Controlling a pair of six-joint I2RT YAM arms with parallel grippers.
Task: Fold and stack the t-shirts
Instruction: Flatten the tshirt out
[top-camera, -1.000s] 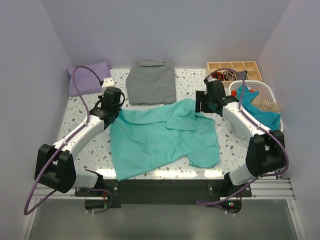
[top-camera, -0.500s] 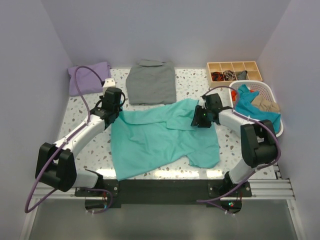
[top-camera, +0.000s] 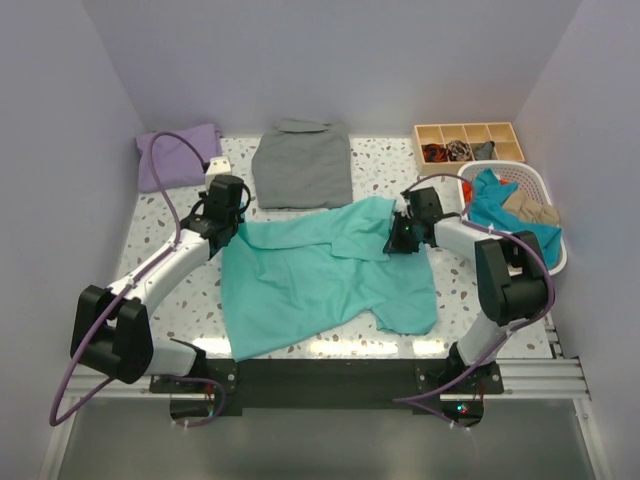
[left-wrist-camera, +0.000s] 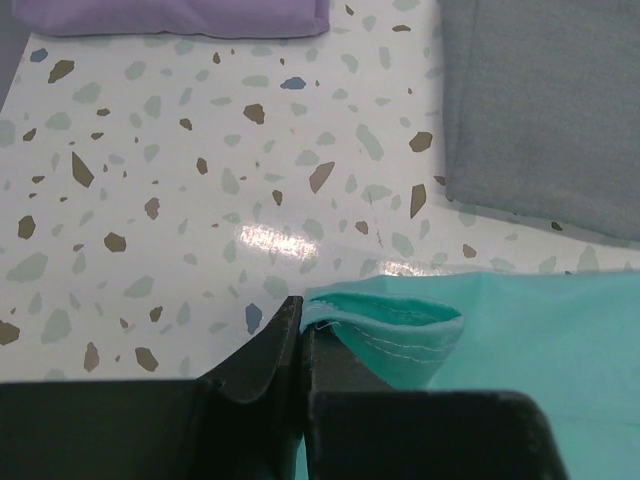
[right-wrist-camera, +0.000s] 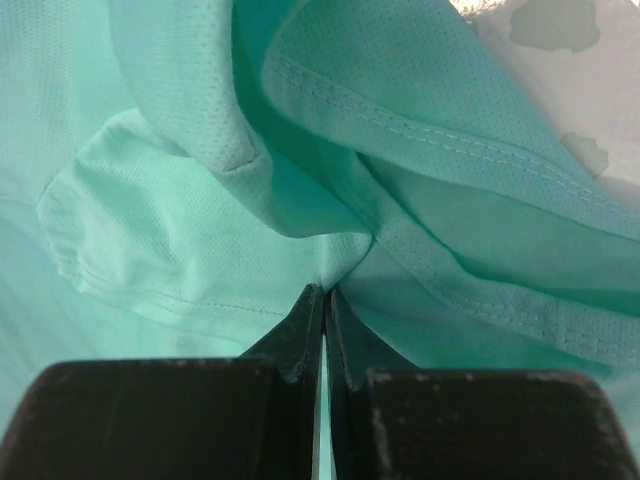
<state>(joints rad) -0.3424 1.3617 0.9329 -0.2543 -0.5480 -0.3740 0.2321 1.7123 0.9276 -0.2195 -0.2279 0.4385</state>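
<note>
A turquoise-green t-shirt (top-camera: 320, 280) lies rumpled and spread across the middle of the table. My left gripper (top-camera: 232, 228) is shut on its far-left hem corner (left-wrist-camera: 385, 330), well above the tabletop. My right gripper (top-camera: 396, 240) is shut on a pinch of the same shirt's cloth (right-wrist-camera: 325, 275) at its bunched far-right part. A lavender-purple t-shirt (top-camera: 178, 155) lies folded at the far-left corner, its edge (left-wrist-camera: 170, 15) showing in the left wrist view. A grey folded shirt (top-camera: 302, 163) lies at the far middle, also seen as grey cloth (left-wrist-camera: 545, 110).
A white basket (top-camera: 555, 245) holding teal and tan cloth stands at the right edge. Behind it sits a wooden compartment tray (top-camera: 468, 140) with small items. Purple walls close in the table on three sides. The speckled tabletop (top-camera: 180, 300) shows at left.
My right gripper came down from above the shirt's far-right edge onto the cloth and shut on it. The left gripper kept its hold and place.
</note>
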